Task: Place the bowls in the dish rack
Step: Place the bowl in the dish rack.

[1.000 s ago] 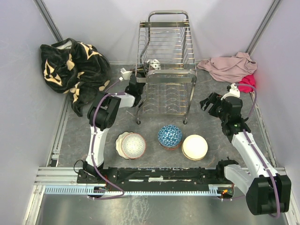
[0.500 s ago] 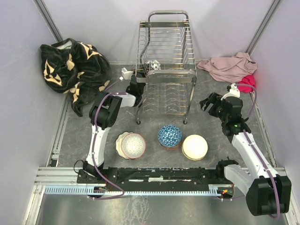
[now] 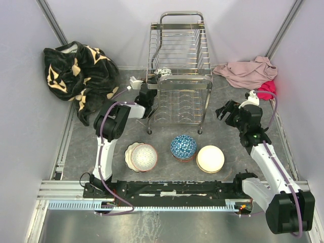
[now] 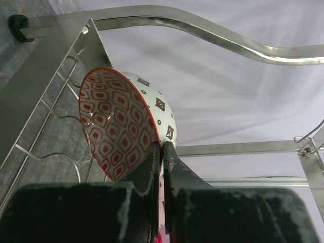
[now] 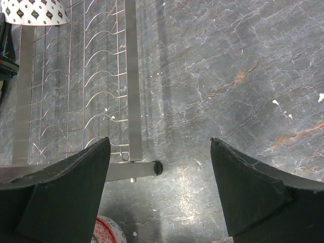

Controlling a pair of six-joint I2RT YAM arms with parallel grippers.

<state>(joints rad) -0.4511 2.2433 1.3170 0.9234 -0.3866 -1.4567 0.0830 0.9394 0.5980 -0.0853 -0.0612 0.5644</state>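
Out front, a strip of bare grey table (image 3: 223,136) lies between the dish rack (image 3: 181,76) and the right gripper (image 3: 226,112), and that gripper hangs there with its fingers spread wide, nothing between them. The rack stands deep in the middle, close to the back wall; a black blanket (image 3: 76,76) crowds the far left corner and a pink cloth (image 3: 248,72) the far right. Near the arm bases three bowls sit in a row: a floral bowl (image 3: 144,157) with another rim showing under it, a blue bowl (image 3: 183,147), a cream bowl (image 3: 210,158).

From above, the left gripper (image 3: 147,93) is tucked against the rack's left end, its fingertips lost behind the wires. The wrist view settles it: the left gripper (image 4: 162,149) is clamped tight on the rim of a red-patterned bowl (image 4: 126,126), its lower edge cut off behind the fingers.

That bowl stands on edge inside the rack frame, under the upper tier and over the lower shelf's wavy wires. Whether it touches them, I can't tell
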